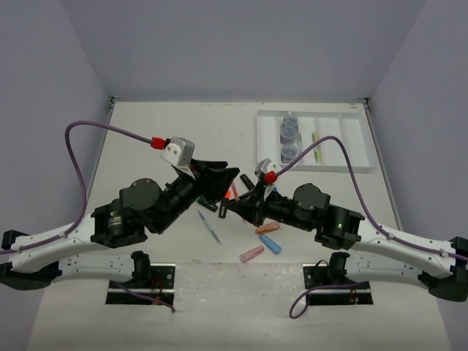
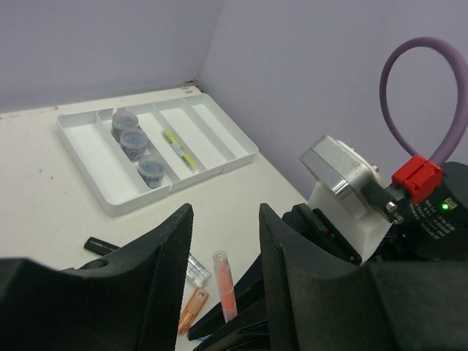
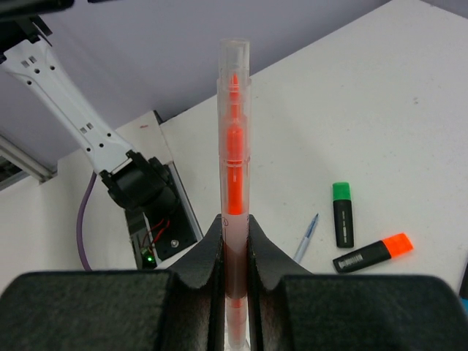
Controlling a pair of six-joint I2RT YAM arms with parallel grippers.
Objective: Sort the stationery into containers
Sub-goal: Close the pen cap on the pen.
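My right gripper (image 3: 235, 219) is shut on a clear pen with an orange core (image 3: 234, 146), held above the table. In the top view this gripper (image 1: 232, 205) meets my left gripper (image 1: 219, 179) at mid-table. My left gripper (image 2: 225, 212) is open and empty, and the orange pen (image 2: 223, 281) shows between its fingers. The white divided tray (image 1: 355, 142) lies at the back right with three grey-blue jars (image 1: 289, 135) in one compartment and a yellow-green pen (image 1: 316, 146) in another. The left wrist view also shows the tray (image 2: 88, 146), the jars (image 2: 134, 142) and that pen (image 2: 179, 148).
A blue pen (image 1: 209, 227), an orange capsule (image 1: 268, 228), a blue capsule (image 1: 270, 244) and a pink capsule (image 1: 251, 254) lie near the front. A green-capped highlighter (image 3: 343, 213) and an orange-capped highlighter (image 3: 373, 252) lie below the right gripper. A black highlighter (image 2: 99, 246) lies just behind the right gripper's fingers.
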